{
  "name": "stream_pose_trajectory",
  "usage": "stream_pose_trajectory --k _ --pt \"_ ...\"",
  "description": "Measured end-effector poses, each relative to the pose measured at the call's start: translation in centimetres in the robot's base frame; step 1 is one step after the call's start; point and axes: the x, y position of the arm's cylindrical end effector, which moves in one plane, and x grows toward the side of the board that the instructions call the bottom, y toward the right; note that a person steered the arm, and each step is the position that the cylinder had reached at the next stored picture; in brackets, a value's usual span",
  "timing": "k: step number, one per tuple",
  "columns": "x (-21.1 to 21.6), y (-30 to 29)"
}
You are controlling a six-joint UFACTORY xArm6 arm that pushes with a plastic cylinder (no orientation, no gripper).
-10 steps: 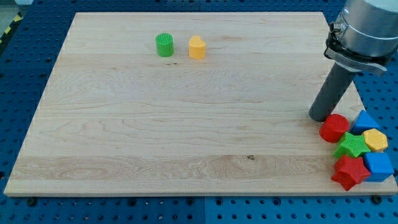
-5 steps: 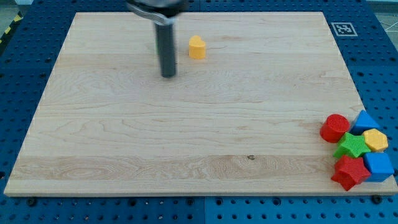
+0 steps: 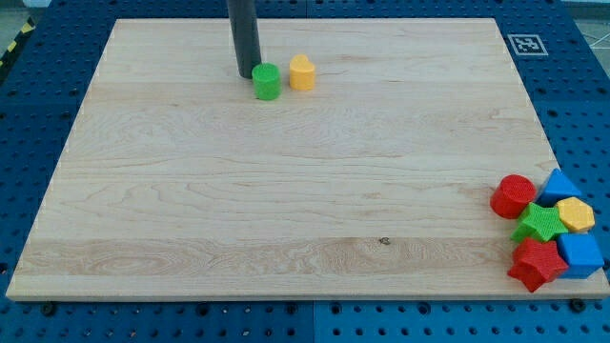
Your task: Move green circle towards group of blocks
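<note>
Green circle shifted right-down slightly.

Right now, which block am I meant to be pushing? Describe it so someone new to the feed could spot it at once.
Look near the top edge of the wooden board, left of centre, where two small blocks sit apart from the cluster at the view's lower right. The green circle is the left one, with my tip right against its upper left. Its neighbour is a yellow block.

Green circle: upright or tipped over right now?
Upright. The green circle stands on the board with its round top face up, my tip just at its upper left.
</note>
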Motion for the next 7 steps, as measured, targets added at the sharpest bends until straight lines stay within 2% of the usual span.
stream_pose_trajectory --k 1,3,4,5,6,7 --pt "3.0 2.0" --pt "4.9 5.7" --pt "8.3 7.4" --pt "9.6 9.2" --pt "7.9 10.9" --pt "8.2 13.1"
